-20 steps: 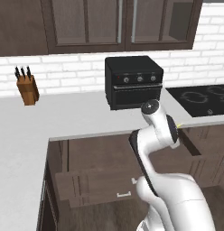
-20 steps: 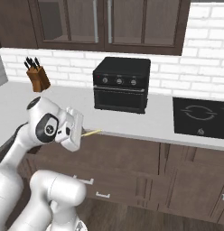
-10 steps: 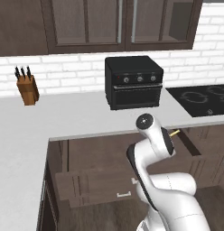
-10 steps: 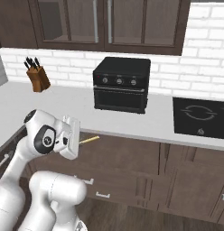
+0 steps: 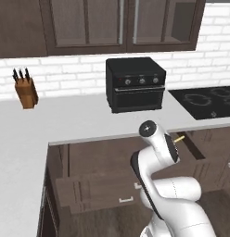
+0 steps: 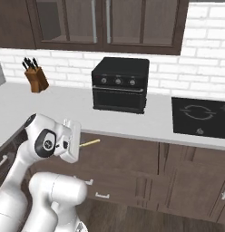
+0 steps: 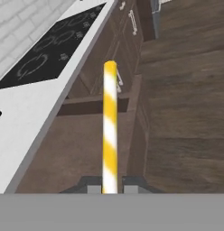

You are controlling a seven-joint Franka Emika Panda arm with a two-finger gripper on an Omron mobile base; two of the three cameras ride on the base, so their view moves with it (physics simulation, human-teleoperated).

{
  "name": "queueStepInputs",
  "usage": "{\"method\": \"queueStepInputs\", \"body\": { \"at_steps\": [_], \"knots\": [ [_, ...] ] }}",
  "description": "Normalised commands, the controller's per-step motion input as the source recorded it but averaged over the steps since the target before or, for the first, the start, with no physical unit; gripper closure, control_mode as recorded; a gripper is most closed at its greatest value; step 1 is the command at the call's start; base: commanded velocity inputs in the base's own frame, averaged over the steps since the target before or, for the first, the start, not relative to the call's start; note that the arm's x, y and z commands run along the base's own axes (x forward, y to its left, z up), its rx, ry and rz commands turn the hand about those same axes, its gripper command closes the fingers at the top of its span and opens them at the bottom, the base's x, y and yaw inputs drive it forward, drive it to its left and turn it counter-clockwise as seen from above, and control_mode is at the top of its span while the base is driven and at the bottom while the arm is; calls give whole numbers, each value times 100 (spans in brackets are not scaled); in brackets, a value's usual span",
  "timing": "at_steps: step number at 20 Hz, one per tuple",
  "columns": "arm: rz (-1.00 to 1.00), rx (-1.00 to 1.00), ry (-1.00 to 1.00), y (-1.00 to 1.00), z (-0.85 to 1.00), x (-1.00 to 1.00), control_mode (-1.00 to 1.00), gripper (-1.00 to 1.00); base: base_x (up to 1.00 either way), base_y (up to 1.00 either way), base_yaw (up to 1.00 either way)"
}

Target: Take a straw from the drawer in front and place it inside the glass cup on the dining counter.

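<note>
Jaws [image 7: 109, 188] are closed tight on the straw [image 7: 109, 131], gripping it at one end; in the hand view it runs straight out from between the two dark fingertips [image 7: 92, 189], yellow and white striped, clear of everything. In the right base view the straw [image 6: 90, 143] sticks out sideways from the white hand, roughly level, in front of the dark cabinet fronts and just below the edge of the white desk [image 6: 150, 124]. In the left base view only its tip [image 5: 180, 138] shows past the arm, right beside the open drawer [image 5: 194, 149]. The drawer [image 7: 105, 131] is pulled out under the desk edge; the hand view looks down into it, dark brown inside, with wood floor [image 7: 186, 90] beyond. On the desk: a black toaster oven [image 5: 135, 84] against the white brick wall, a knife block [image 5: 26, 90] well off to its left, and a black cooktop [image 5: 207, 101] set into the desk to the oven's right. Dark wall cabinets [image 5: 121, 25] with glass doors hang above.
</note>
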Motion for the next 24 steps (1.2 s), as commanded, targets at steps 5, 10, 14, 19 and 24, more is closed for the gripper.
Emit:
{"method": "queueStepInputs", "body": {
  "at_steps": [5, 10, 14, 19, 24],
  "knots": [
    [0, 0, 0, 0, 0, 0, 100, 100, -7, -30, -42],
    [0, 0, 0, 0, 0, 0, 100, 100, 0, -33, -61],
    [0, 0, 0, 0, 0, 0, 100, 100, 0, -20, -70],
    [0, 0, 0, 0, 0, 0, 100, 100, 0, -27, -70],
    [0, 0, 0, 0, 0, 0, 100, 100, 0, -32, -66]
  ]
}}
